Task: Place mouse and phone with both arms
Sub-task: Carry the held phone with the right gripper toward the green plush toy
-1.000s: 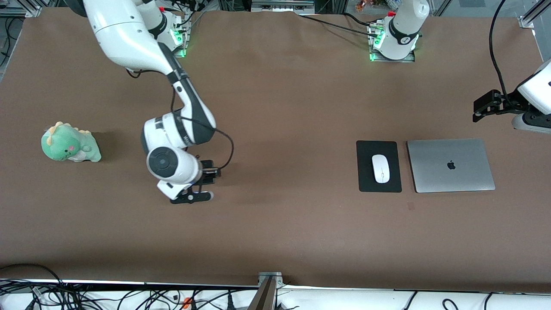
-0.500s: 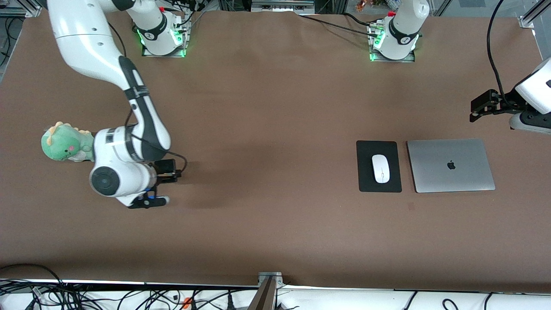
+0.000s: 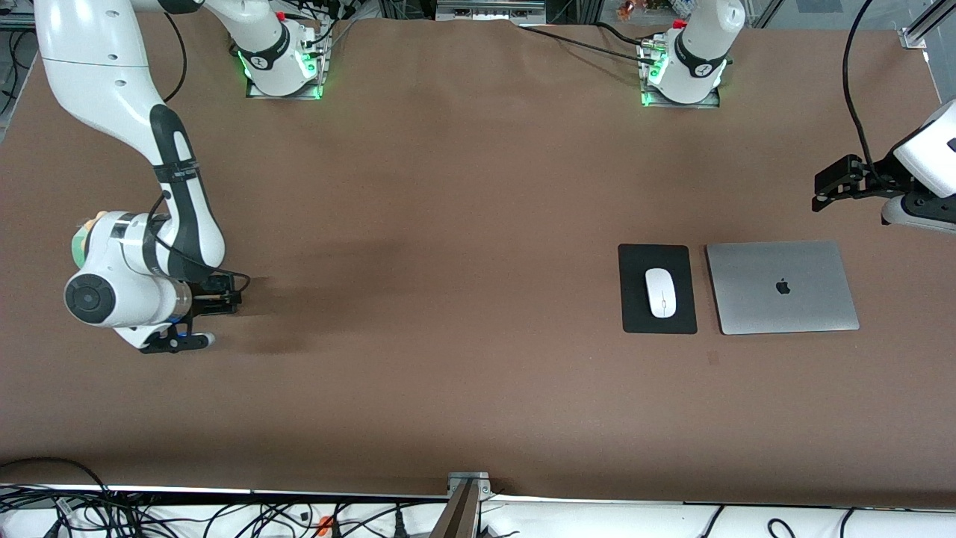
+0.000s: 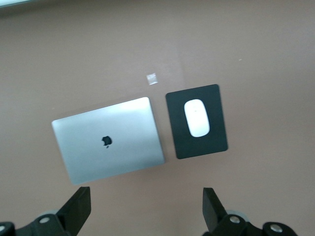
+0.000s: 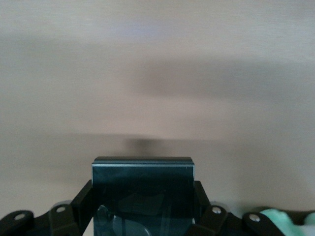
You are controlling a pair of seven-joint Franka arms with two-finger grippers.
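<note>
The right gripper [image 5: 142, 206] holds the phone [image 5: 142, 189] clamped between its fingers, above bare brown table [image 3: 463, 224] at the right arm's end, one green plush toy [image 3: 78, 243] beside it. The left gripper [image 4: 145, 209] hangs spread wide above one laptop [image 4: 110, 140], one mouse pad [image 4: 197, 123] and one mouse [image 4: 197, 118].

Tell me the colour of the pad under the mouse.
Black; the pad under the white mouse shows best in the left wrist view.

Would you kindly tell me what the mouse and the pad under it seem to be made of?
The mouse looks like glossy white plastic, with a smooth, bright shell. The pad looks matte black, perhaps rubber or fabric, since it shows no shine.
</note>
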